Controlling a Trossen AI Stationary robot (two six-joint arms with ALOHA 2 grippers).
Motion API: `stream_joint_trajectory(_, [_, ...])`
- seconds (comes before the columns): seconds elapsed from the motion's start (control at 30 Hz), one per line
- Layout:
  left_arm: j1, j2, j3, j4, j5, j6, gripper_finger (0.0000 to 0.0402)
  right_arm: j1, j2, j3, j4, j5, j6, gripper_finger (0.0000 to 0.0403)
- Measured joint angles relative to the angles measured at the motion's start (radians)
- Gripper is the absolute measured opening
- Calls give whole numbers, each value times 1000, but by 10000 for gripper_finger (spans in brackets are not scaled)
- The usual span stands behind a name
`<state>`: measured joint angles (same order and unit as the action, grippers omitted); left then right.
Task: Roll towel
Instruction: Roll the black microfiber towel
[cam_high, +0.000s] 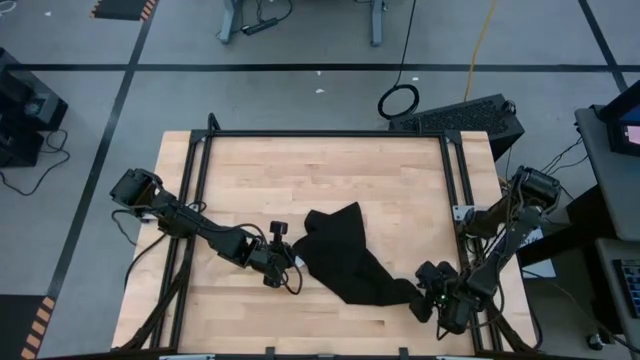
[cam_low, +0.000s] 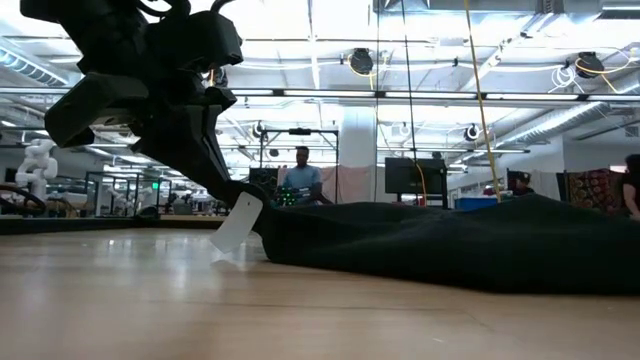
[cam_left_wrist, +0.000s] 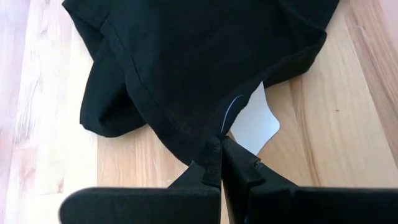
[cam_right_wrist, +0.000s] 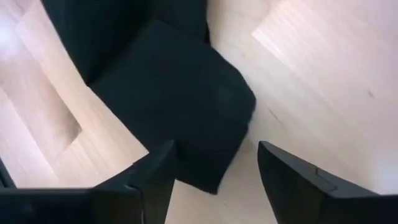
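The black towel (cam_high: 345, 255) lies crumpled in the middle of the wooden table, stretching from the centre toward the near right. My left gripper (cam_high: 290, 262) is at its left corner, shut on the cloth beside the white tag (cam_left_wrist: 255, 121). My right gripper (cam_high: 428, 297) is open at the towel's near right end (cam_right_wrist: 186, 112). Its two fingers stand on either side of that end's tip. Whether they touch the cloth, I cannot tell. The low view shows the towel (cam_low: 450, 240) as a low mound resting on the table. My left gripper pinches the towel's left corner (cam_left_wrist: 213, 142) between its two fingers, right next to the white tag (cam_low: 237, 222). The fingers come slanting down from the table's left. The corner is raised a little, the tag hangs below it, and the rest of the towel lies slack on the table.
Black frame rails (cam_high: 200, 190) run along the table's left, far and right sides. Bare wood (cam_high: 300, 180) lies between the towel and the far rail. A keyboard (cam_high: 460, 115) sits off the table's right side. People stand in the room behind the table (cam_low: 302, 175).
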<state>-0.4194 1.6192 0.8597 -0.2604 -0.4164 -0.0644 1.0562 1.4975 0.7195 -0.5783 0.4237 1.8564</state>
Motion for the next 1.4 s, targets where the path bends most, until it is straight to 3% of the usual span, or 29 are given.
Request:
stream_joint_trajectory(0.27, [0,0,0,8,0,1,0,21,0,-99,201,165,40,174])
stream_joint_trajectory(0.47, [0,0,0,7,0,2,0,21,0,-116,260,256,-22,75])
stream_joint_trajectory(0.6, [0,0,0,8,-6,22,0,21,-15,-96,259,296,-165,9])
stream_joint_trajectory(0.8, [7,0,0,6,-23,22,0,15,-21,-29,336,424,-567,5])
stream_joint_trajectory(0.93, [7,0,0,6,-52,18,0,-3,-11,-1,495,345,-933,6])
stream_joint_trajectory(1.1, [7,0,0,5,-128,18,0,-31,63,32,548,209,-1110,10])
stream_joint_trajectory(1.3, [7,0,0,5,-204,19,0,-37,147,68,538,115,-1056,46])
stream_joint_trajectory(1.4, [7,0,0,5,-241,28,0,-36,148,75,554,48,-898,83])
